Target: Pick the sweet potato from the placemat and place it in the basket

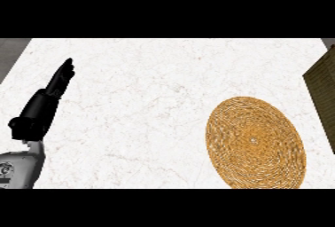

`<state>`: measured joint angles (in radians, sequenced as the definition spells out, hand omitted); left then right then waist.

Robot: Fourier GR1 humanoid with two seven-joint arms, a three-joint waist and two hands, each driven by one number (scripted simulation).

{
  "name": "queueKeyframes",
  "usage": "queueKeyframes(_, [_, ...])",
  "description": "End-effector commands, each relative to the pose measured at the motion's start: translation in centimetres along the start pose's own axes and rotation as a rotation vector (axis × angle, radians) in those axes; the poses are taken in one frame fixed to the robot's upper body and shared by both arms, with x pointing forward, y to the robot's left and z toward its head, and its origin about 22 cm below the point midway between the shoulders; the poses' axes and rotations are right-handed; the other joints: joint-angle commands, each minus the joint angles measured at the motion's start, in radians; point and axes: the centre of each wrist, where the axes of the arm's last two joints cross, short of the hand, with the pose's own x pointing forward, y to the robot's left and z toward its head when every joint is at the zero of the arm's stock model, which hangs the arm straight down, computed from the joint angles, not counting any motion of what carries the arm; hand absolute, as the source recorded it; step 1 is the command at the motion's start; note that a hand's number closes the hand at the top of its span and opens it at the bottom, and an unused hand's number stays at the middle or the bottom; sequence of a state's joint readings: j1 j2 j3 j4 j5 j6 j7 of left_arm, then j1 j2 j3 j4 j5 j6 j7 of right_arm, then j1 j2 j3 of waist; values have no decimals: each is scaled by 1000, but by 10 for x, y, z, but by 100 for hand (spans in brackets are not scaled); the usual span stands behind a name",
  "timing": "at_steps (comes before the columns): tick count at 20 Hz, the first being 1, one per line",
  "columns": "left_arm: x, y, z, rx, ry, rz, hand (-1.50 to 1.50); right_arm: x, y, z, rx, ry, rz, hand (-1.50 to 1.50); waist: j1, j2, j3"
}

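Note:
A round woven straw placemat (255,142) lies on the white marble counter at the lower right, and nothing rests on it. No sweet potato shows anywhere in the head view. At the right edge stands part of a brown woven basket (322,93), cut off by the frame. My left hand (60,80) is at the left side, fingers straight and pointing up and away, far from the placemat and holding nothing. My right hand does not show.
The white marble counter (144,106) stretches across the view. A dark strip of floor (12,53) lies beyond its upper left corner.

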<state>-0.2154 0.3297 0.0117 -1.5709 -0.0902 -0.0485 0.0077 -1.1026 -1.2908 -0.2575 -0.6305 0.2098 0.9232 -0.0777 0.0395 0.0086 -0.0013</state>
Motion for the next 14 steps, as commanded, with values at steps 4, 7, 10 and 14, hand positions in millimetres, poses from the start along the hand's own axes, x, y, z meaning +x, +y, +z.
queueKeyframes(4, [-8, 9, 1, 18, 19, 18, 0, -2, 25, -19, 67, 98, 253, 150, -16, 1, 2])
queueKeyframes(7, [0, 5, -1, 10, 12, 17, 0, 13, 17, -17, 61, 120, 335, 150, -5, 2, 2])
queueKeyframes(10, [-3, 4, -2, 6, 10, 4, 0, 0, 32, -27, 118, 92, 412, 150, -14, 2, 2])
queueKeyframes(14, [-5, -7, 11, 15, 13, 9, 0, -2, 14, -14, 173, 103, 285, -150, -7, -3, 1])
